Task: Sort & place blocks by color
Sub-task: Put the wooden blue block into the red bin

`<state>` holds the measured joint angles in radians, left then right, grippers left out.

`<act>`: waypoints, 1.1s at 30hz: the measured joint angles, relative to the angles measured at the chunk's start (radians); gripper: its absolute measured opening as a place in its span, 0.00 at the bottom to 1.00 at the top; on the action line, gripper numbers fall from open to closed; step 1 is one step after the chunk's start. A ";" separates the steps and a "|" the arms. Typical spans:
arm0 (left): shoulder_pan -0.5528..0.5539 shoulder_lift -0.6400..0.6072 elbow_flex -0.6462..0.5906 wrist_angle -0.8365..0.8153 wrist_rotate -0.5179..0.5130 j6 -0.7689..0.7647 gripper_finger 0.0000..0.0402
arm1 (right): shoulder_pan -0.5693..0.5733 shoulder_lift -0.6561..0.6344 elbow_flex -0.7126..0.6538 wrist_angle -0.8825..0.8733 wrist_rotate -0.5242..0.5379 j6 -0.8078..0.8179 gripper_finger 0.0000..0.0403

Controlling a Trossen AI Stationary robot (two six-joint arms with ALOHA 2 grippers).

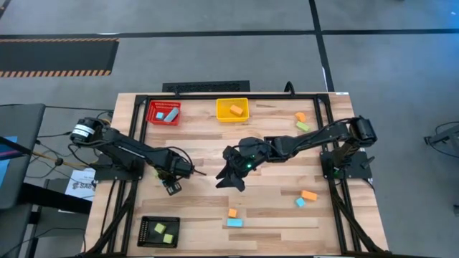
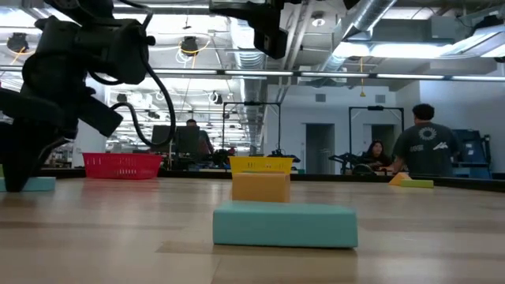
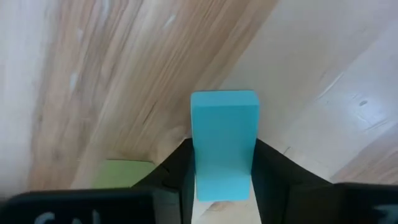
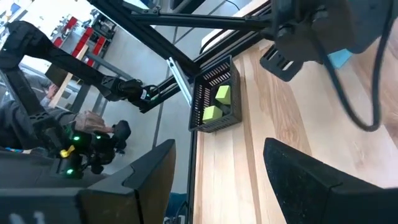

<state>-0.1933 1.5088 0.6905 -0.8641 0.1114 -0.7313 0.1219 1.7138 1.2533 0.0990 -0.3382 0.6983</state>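
My left gripper is down at the counter, at about 9 o'clock from its middle, and its fingers are closed against both sides of a light blue block. A green block lies just beside that gripper.

My right gripper hangs over the middle of the counter with its fingers spread wide and nothing between them.

The red bin at 11 o'clock holds blue blocks, the yellow bin at 12 o'clock holds an orange block, and the black bin at 7 o'clock holds two green ones.

Loose blocks are scattered: an orange cube touching or just beside a blue bar at 6 o'clock, an orange and a blue one together at 4 o'clock, and an orange and a green one at 2 o'clock.

People show in the room beyond the counter.
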 joint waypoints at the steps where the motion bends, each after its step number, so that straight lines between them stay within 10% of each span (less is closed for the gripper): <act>1: -0.002 0.001 0.012 -0.007 -0.010 0.013 0.23 | 0.000 0.000 0.000 -0.005 0.000 0.000 0.66; 13: 0.146 -0.060 0.300 -0.311 -0.325 0.185 0.26 | 0.052 0.000 0.000 -0.075 0.000 0.008 0.66; 33: 1.188 -0.145 0.331 -0.136 -0.244 0.658 0.25 | 0.099 0.001 0.000 -0.107 0.080 0.034 0.66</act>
<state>0.9951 1.3636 1.0210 -1.0001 -0.1329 -0.0730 0.2207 1.7145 1.2530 -0.0082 -0.2584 0.7320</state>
